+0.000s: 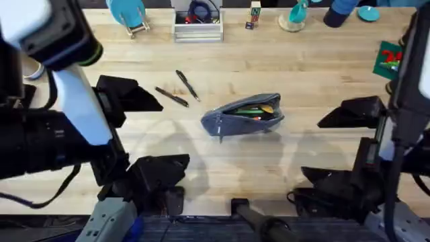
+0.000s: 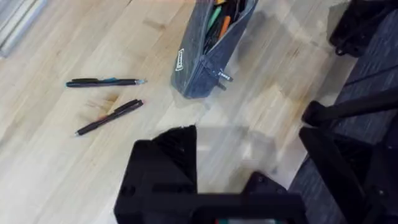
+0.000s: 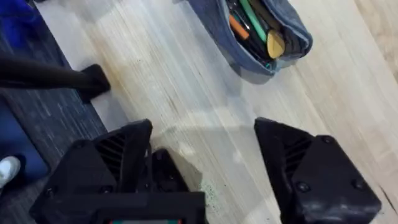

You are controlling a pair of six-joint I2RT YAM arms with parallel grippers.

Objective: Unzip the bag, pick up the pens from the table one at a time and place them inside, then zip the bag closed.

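The grey-blue bag (image 1: 242,115) lies unzipped at the middle of the table (image 1: 282,74), with green and orange items showing inside. Two dark pens (image 1: 173,97) (image 1: 188,85) lie on the wood just left of it. My left gripper (image 1: 144,131) hovers open, left of the bag and nearer than the pens. My right gripper (image 1: 339,144) hovers open to the bag's right. The left wrist view shows both pens (image 2: 106,81) (image 2: 109,117), the bag (image 2: 199,68) and its zipper pull (image 2: 222,76). In the right wrist view the bag's open mouth (image 3: 261,31) lies beyond my open fingers (image 3: 311,168).
Along the far edge stand a white tray (image 1: 198,32), a teal object (image 1: 127,12), small blocks (image 1: 254,15) and a teal cup (image 1: 295,15). A green card (image 1: 388,59) lies at the far right. The table's near edge and dark floor (image 2: 373,81) are close behind the grippers.
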